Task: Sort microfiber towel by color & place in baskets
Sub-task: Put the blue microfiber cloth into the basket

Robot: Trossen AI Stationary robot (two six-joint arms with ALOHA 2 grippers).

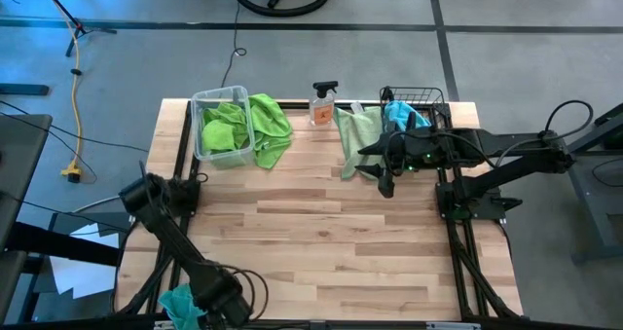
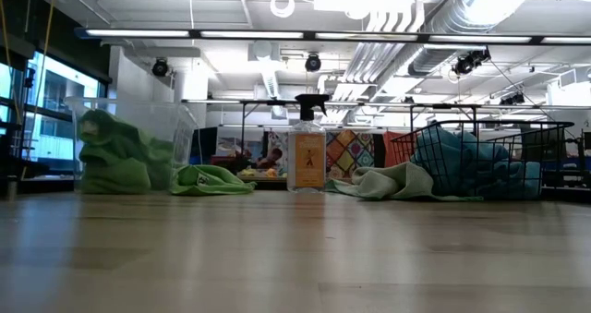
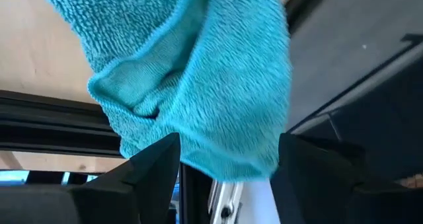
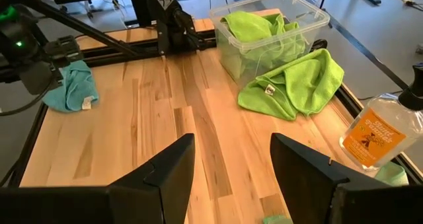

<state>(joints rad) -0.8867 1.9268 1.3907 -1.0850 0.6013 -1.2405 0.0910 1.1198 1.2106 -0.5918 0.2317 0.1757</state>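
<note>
A sky blue towel (image 1: 178,305) lies bunched at the table's near left corner. My left gripper (image 1: 198,306) is open at it, and the cloth (image 3: 198,85) fills the gap between the fingers. The clear tub (image 1: 199,104) at the far left holds lime green towels (image 1: 224,128). Another lime towel (image 1: 273,130) lies against the tub's right wall. The black wire basket (image 1: 433,98) at the far right holds blue towels (image 1: 397,112). A pale green towel (image 1: 358,133) lies on the table beside the basket. My right gripper (image 1: 386,182) hangs open over that towel's near edge. My left gripper has its fingers (image 3: 155,168) on either side of the blue towel's bunched folds (image 3: 218,145). I cannot tell whether the fingers touch the cloth.
A clear spray bottle (image 1: 322,104) with a black trigger stands at the far edge between the tub and the wire basket. Bare wood (image 1: 321,242) stretches across the table's middle and near half. Dark frame rails (image 1: 180,189) run along both sides.
</note>
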